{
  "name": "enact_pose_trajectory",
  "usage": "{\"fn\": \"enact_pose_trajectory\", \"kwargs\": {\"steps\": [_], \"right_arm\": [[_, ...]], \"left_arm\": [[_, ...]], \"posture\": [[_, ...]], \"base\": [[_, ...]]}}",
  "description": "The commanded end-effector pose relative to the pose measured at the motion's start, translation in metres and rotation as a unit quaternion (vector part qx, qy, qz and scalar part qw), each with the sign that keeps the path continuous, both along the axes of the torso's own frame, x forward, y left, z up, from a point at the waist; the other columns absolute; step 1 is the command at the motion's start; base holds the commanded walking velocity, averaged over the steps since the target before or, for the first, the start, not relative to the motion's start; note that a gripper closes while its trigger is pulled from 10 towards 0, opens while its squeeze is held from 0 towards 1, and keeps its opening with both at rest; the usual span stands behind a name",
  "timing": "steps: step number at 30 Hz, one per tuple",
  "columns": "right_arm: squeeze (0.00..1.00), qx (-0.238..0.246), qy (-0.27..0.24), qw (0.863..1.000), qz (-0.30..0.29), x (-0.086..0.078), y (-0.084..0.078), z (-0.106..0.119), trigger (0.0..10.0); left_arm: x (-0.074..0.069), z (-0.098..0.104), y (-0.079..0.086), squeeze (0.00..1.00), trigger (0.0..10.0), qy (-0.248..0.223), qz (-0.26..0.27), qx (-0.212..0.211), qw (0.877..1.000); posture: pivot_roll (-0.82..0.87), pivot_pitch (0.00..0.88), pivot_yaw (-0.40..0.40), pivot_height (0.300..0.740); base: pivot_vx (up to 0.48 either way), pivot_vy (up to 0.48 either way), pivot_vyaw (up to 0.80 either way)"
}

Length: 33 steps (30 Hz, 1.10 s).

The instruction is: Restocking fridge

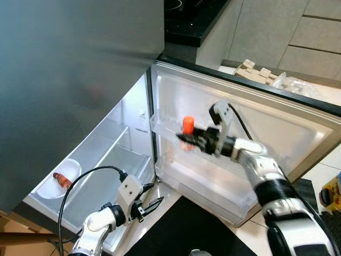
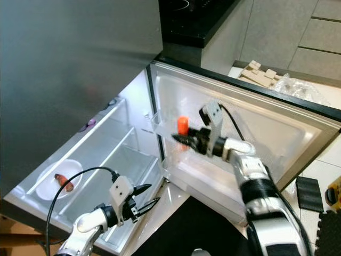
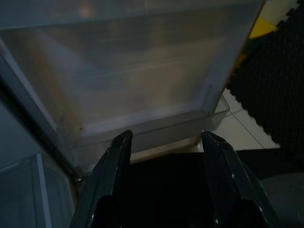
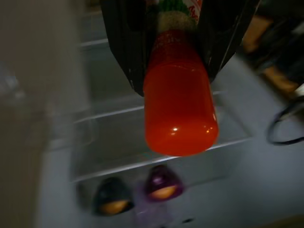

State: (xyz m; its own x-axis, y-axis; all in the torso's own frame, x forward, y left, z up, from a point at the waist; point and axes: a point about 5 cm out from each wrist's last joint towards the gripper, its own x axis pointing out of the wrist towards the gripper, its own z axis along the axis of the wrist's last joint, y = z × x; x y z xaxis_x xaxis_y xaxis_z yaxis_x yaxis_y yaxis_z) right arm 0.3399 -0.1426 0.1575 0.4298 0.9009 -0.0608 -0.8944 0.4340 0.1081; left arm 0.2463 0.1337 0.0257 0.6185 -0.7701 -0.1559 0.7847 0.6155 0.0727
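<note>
A: Surface, room?
B: Kitchen; fridge door [image 1: 298,122] open, bowl [image 1: 56,184] on inner shelf.
A: Arms?
B: Right gripper [image 1: 187,140] reaches to door shelf [image 1: 165,128], fingers clamped on sauce bottle [image 4: 178,99]. Left gripper [image 1: 155,205] low, fingers [image 3: 111,171] apart.

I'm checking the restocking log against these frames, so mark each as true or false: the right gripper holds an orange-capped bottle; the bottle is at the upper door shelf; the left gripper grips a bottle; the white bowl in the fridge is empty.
1. The right gripper holds the orange-capped red sauce bottle. True.
2. The bottle is at the clear upper door shelf. True.
3. The left gripper grips a bottle. False: it is open and holds nothing, low by the fridge.
4. The white bowl is empty. False: a reddish food item lies in it.
</note>
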Motion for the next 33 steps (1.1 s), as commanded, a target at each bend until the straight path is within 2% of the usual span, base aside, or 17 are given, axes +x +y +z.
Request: {"fn": "enact_pose_trajectory", "kwargs": {"steps": [1,2,8,13,16,21,23,24,25,26,27,28,31,33], "right_arm": [[0.00,0.023,-0.006,0.999,0.031,-0.005,0.001,0.012,10.0],[0.00,0.033,0.002,0.998,0.060,-0.012,-0.003,0.016,10.0],[0.00,0.013,0.041,0.995,0.095,-0.026,-0.010,0.011,10.0],[0.00,0.019,0.048,0.992,0.111,-0.031,-0.010,0.012,10.0],[0.00,0.038,0.079,0.981,0.171,-0.048,-0.005,0.015,10.0],[0.00,0.035,0.095,0.976,0.191,-0.056,-0.004,0.014,10.0],[0.00,0.017,0.096,0.978,0.186,-0.057,-0.005,0.011,10.0],[0.00,-0.015,0.080,0.984,0.159,-0.053,-0.008,0.008,10.0],[0.00,-0.015,0.080,0.984,0.159,-0.053,-0.008,0.008,10.0],[0.00,-0.055,0.047,0.990,0.118,-0.045,-0.011,0.004,10.0],[0.00,-0.055,0.047,0.990,0.118,-0.045,-0.011,0.004,10.0],[0.00,-0.074,0.018,0.994,0.078,-0.035,-0.015,0.003,10.0],[0.00,-0.081,-0.011,0.996,0.042,-0.027,-0.017,0.006,10.0],[0.00,-0.082,-0.057,0.995,-0.031,-0.011,-0.019,0.013,10.0]], "left_arm": [[-0.004,-0.004,0.005,0.00,10.0,0.011,-0.004,0.010,1.000],[-0.004,-0.004,0.005,0.00,10.0,0.012,-0.007,0.009,1.000],[-0.004,-0.004,0.003,0.00,10.0,0.015,-0.015,0.010,1.000],[-0.004,-0.004,0.003,0.00,10.0,0.016,-0.016,0.009,1.000],[-0.004,-0.004,0.004,0.00,10.0,0.018,-0.020,0.011,1.000],[-0.005,-0.004,0.004,0.00,10.0,0.019,-0.022,0.011,0.999],[-0.004,-0.004,0.004,0.00,10.0,0.020,-0.023,0.012,0.999],[-0.004,-0.004,0.005,0.00,10.0,0.020,-0.025,0.012,0.999],[-0.004,-0.004,0.005,0.00,10.0,0.020,-0.025,0.012,0.999],[-0.004,-0.004,0.005,0.00,10.0,0.020,-0.026,0.013,0.999],[-0.004,-0.004,0.005,0.00,10.0,0.020,-0.026,0.013,0.999],[-0.004,-0.004,0.005,0.00,10.0,0.020,-0.028,0.014,0.999],[-0.003,-0.003,0.005,0.00,10.0,0.020,-0.029,0.014,0.999],[-0.003,-0.003,0.004,0.00,10.0,0.020,-0.031,0.015,0.999]], "posture": [[-0.21,0.086,0.039,0.740],[-0.21,0.086,0.039,0.740],[-0.21,0.086,0.049,0.740],[-0.21,0.086,0.050,0.740],[-0.21,0.088,0.058,0.740],[-0.21,0.088,0.060,0.740],[-0.22,0.088,0.065,0.740],[-0.22,0.089,0.067,0.740],[-0.22,0.089,0.067,0.740],[-0.22,0.090,0.071,0.740],[-0.22,0.090,0.071,0.740],[-0.23,0.091,0.074,0.740],[-0.23,0.092,0.076,0.740],[-0.23,0.091,0.077,0.740]], "base": [[0.000,0.000,0.00],[0.000,0.000,0.00],[0.000,0.000,0.00],[0.000,0.000,0.00],[0.000,0.000,0.00],[0.000,0.000,0.00],[0.000,0.000,0.00],[0.000,0.000,0.00],[0.000,0.000,0.00],[0.000,0.000,0.00],[0.000,0.000,0.00],[0.000,0.000,0.00],[0.000,0.000,0.00],[0.000,0.000,0.00]]}}
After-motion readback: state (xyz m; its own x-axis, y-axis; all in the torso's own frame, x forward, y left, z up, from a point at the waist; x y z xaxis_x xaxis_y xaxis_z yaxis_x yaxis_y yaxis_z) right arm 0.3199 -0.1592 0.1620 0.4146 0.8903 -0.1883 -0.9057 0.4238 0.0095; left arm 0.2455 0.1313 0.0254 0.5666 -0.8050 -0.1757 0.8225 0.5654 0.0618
